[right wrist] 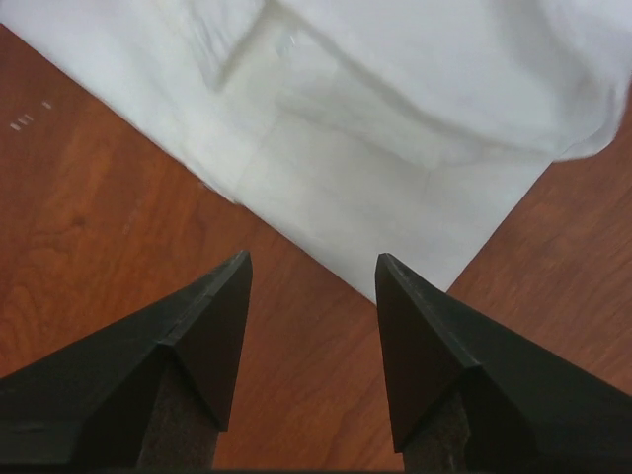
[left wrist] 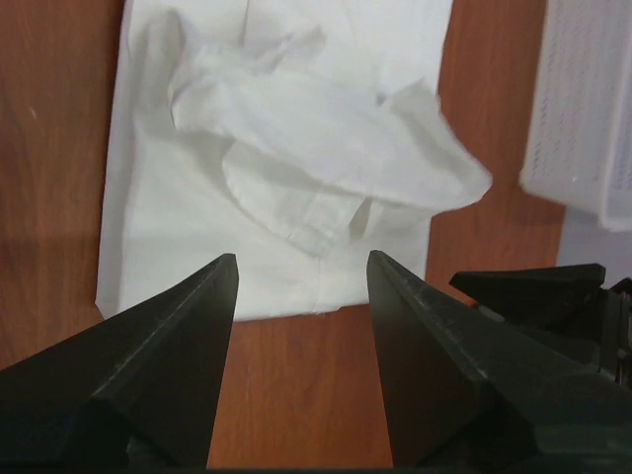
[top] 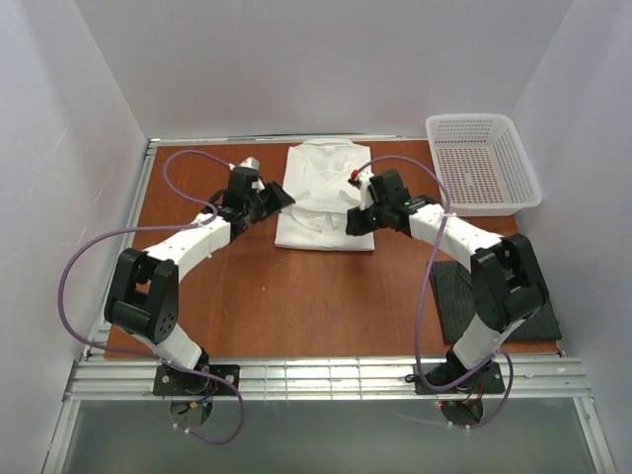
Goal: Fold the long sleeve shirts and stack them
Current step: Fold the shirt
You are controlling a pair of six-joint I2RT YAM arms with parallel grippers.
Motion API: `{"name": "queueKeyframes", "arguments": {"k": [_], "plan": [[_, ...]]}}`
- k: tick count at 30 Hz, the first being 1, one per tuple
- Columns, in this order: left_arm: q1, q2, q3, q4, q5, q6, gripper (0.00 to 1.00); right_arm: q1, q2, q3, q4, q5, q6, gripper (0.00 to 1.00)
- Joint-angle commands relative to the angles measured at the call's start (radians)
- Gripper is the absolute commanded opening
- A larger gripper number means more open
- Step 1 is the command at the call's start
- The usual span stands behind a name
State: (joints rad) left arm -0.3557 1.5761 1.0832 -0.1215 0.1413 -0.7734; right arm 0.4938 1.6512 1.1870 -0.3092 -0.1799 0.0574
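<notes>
The plain white collared cloth shirt (top: 321, 188) lies as a folded rectangle at the back middle of the brown wooden table (top: 296, 296), its collar toward the far edge. In the left wrist view, a loose sleeve (left wrist: 326, 138) sits bunched and rumpled across its front.

The left arm rises from its base, bends sharply at the elbow near the table's left side, and stretches its forearm diagonally inward. The left gripper (top: 284, 198) is at the shirt's left edge. From its own camera, the left gripper (left wrist: 301, 259) has its two black fingers spread wide apart over the shirt's hem, with nothing between them.

The right arm mirrors this pose. Its elbow is folded over the table's right side and its forearm reaches inward. The right gripper (top: 354, 225) is at the shirt's near right corner. In the right wrist view, the right gripper (right wrist: 311, 259) is also wide open and grips nothing, and the white corner lies just beyond the fingertips.

The dark charcoal cloth shirt (top: 446, 296) lies flat on the near right part of the table, partly under the right arm. A white mesh plastic basket (top: 484, 163) stands at the far right corner, apart from both shirts.
</notes>
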Motion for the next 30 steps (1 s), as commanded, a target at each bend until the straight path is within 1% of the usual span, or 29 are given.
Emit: {"name": "queueKeyframes", "arguments": {"k": [1,4,5,8,9,15,20,23,27,28,30], "plan": [[-0.051,0.053,-0.042,-0.032,-0.023,-0.003,0.5,0.012,0.035,-0.056,0.07,0.079,0.041,0.45],[-0.068,0.113,-0.029,-0.024,-0.054,-0.004,0.46,0.019,0.056,-0.078,0.134,0.097,0.053,0.38],[-0.068,0.125,-0.028,-0.021,-0.061,-0.006,0.44,0.019,0.071,-0.076,0.156,0.097,0.055,0.35],[-0.069,0.165,-0.038,-0.021,-0.117,-0.035,0.32,0.019,0.117,-0.046,0.157,0.086,0.045,0.31],[-0.069,0.174,-0.048,-0.021,-0.126,-0.04,0.31,0.017,0.128,-0.038,0.16,0.089,0.044,0.31],[-0.069,0.237,-0.069,-0.013,-0.129,-0.05,0.29,0.017,0.202,0.025,0.163,0.097,0.033,0.3],[-0.071,0.272,-0.072,-0.013,-0.129,-0.055,0.29,0.017,0.265,0.098,0.162,0.138,0.018,0.3],[-0.069,0.274,-0.072,-0.018,-0.167,-0.044,0.29,0.009,0.311,0.181,0.162,0.172,-0.007,0.3],[-0.069,0.274,-0.075,-0.023,-0.17,-0.043,0.29,-0.023,0.393,0.298,0.163,0.175,-0.005,0.31],[-0.069,0.274,-0.078,-0.023,-0.169,-0.044,0.29,-0.037,0.409,0.354,0.162,0.175,-0.004,0.32],[-0.071,0.277,-0.081,-0.023,-0.166,-0.044,0.29,-0.043,0.446,0.413,0.162,0.226,-0.004,0.34]]}}
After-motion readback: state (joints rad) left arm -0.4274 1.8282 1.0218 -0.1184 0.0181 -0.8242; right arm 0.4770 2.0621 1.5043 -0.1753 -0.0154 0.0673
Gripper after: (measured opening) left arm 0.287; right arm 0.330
